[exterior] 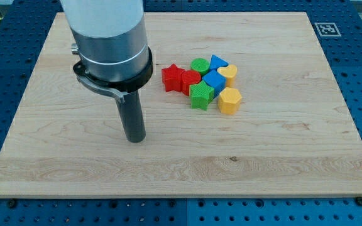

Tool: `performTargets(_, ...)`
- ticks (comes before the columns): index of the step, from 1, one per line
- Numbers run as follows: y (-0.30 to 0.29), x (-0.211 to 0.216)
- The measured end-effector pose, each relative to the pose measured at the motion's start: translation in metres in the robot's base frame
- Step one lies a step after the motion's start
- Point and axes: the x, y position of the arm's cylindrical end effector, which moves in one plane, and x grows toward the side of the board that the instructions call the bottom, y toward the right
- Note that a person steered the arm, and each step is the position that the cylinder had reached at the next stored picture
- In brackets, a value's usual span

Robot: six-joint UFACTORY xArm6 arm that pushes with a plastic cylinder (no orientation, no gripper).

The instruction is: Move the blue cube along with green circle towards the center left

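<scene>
A: The blue cube (214,79) is seen in the middle of a tight cluster of blocks, a little toward the view's right of the board's centre. It is turned diamond-wise, one corner aimed at the view's bottom; no long axis can be made out, since its sides look equal.

B: And the green circle (200,65)?

A: It is set just above and to the view's left of the blue cube, apparently touching it. It lies flat, round face up, so no heading can be given.

B: What is packed around them?

A: A blue triangle (217,62) is found at the cluster's top, a yellow heart (229,73) at its right, a yellow hexagon (229,100) at the lower right, a green star (201,95) below the cube, a red block (190,81) at the cube's left, its shape not clear, and a red star (172,77) at the far left.

B: Where is my tip (135,140)?

A: It is placed on the board well to the view's left of the cluster and lower, apart from every block. No jaws are carried by the rod, so nothing is gripped.

B: The surface and the room?

A: A pale wooden board (281,163) is laid on a blue perforated table (357,37). A black-and-white marker (327,29) is seen by the board's top right corner.
</scene>
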Motion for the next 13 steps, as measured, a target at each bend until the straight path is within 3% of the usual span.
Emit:
performTargets(6, 0.012, -0.011)
performTargets(7, 0.063, -0.02)
performTargets(9, 0.158, -0.08)
performTargets(13, 0.183, -0.117)
